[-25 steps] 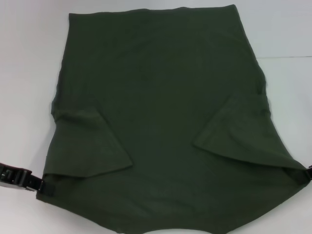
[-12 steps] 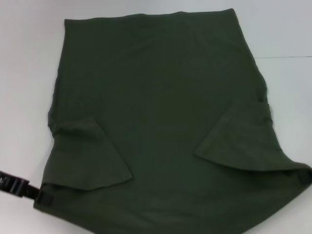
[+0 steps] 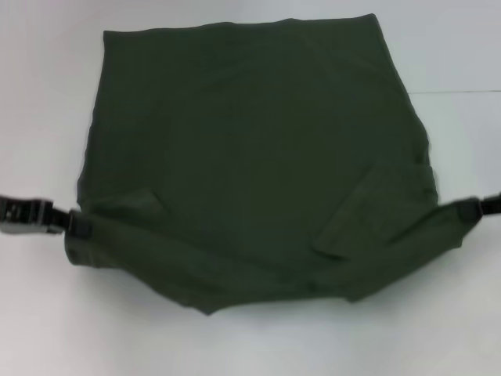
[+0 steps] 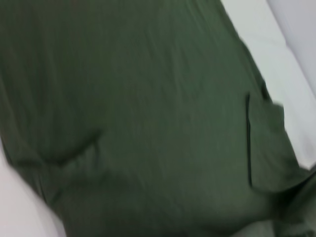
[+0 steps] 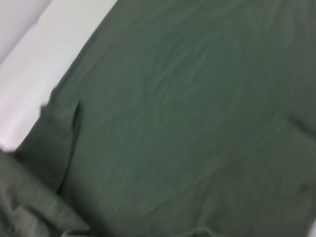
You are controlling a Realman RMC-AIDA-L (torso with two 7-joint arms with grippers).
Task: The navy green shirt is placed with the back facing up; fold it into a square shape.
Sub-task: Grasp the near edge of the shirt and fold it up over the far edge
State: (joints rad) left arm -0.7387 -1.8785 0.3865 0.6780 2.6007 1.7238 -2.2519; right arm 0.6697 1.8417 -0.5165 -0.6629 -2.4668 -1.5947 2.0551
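Both grippers, left gripper (image 3: 74, 223) and right gripper (image 3: 468, 208), pinch the near corners of the navy green shirt (image 3: 250, 149) (plain back up), lifting that edge to fold it toward the far hem.

Left gripper (image 3: 69, 222) shows black, blocky and angular, a boxy body with ridged, stepped edges catching pale highlights. Right gripper (image 3: 470, 208) is black too, a slim dark bar ending in a rounded tip.

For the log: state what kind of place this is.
Likely a lab or test bench for cloth folding: a plain white table holds only the navy green shirt, with the left claw and right claw gripping its near corners.
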